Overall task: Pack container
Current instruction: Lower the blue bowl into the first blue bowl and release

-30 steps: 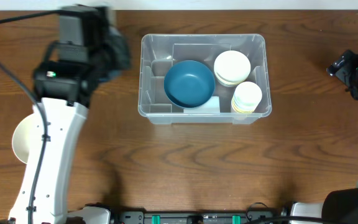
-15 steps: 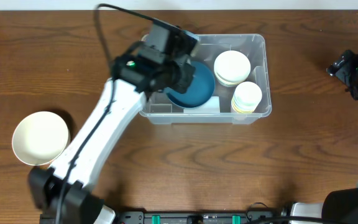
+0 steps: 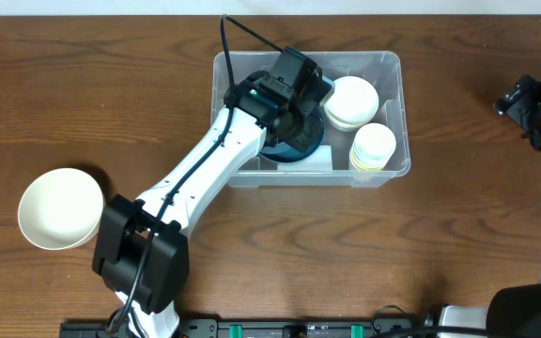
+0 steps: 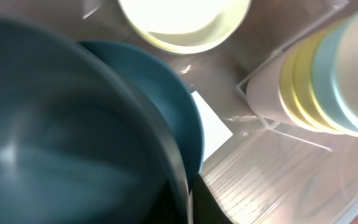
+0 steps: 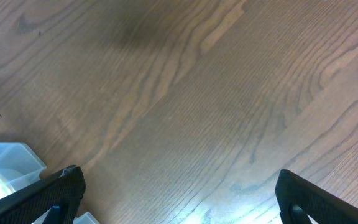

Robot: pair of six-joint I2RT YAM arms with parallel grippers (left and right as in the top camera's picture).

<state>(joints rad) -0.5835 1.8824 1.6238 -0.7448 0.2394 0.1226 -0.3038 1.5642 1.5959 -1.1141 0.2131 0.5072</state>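
The clear plastic container (image 3: 397, 113) stands at the back middle of the table. My left gripper (image 3: 301, 122) reaches down into it. In the left wrist view my left gripper (image 4: 188, 202) is shut on the rim of a blue bowl (image 4: 61, 124), which fills the left of the frame. That bowl hangs just over a second blue bowl (image 4: 182, 118) lying in the container. A whitish label (image 4: 215, 129) shows beside it. My right gripper (image 3: 532, 101) is far off to the right. It is open (image 5: 179, 199) over bare wood.
Inside the container there are also stacked cream bowls (image 3: 350, 101) and a stack of pale cups (image 3: 374, 145). A cream bowl (image 3: 61, 207) sits alone on the table at the far left. The container's corner (image 5: 5, 155) shows in the right wrist view.
My left arm swung from the back left of the table to over the container with the blue bowl, then lowered it onto the bowl inside. The right arm has not moved.
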